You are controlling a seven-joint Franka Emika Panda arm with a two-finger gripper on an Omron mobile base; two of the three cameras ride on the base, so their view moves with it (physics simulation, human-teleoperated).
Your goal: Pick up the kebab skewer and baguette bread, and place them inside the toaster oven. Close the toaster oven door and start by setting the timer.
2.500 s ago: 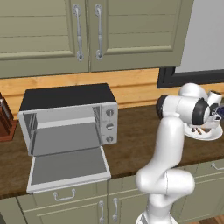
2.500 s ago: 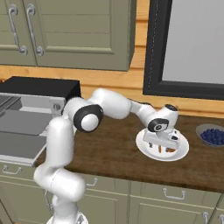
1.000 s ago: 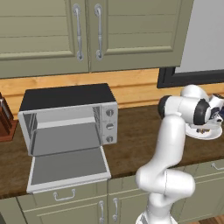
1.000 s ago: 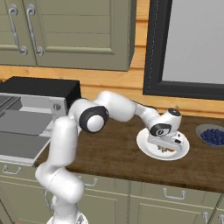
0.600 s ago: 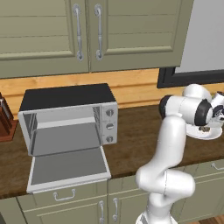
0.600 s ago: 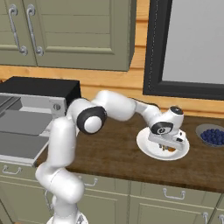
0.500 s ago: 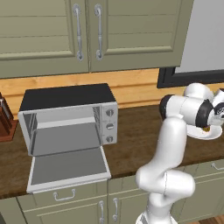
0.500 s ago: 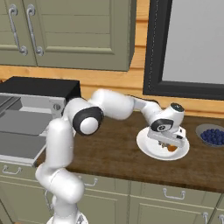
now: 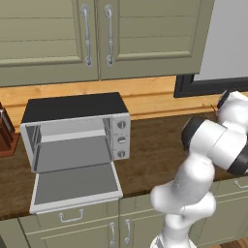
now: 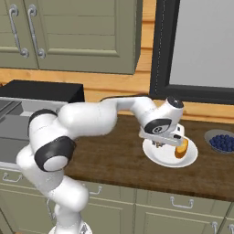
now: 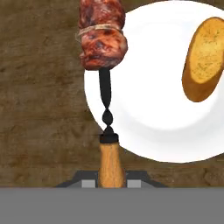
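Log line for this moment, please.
gripper: shut on kebab skewer | baguette bread: on white plate | toaster oven door: open

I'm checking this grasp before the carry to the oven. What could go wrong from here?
The gripper is shut on only the wooden handle end of the skewer, with the meat far out, so it may droop or twist. The baguette lies close on the plate and could get nudged. The oven is far left, a long swing.

Kitchen — cabinets, toaster oven
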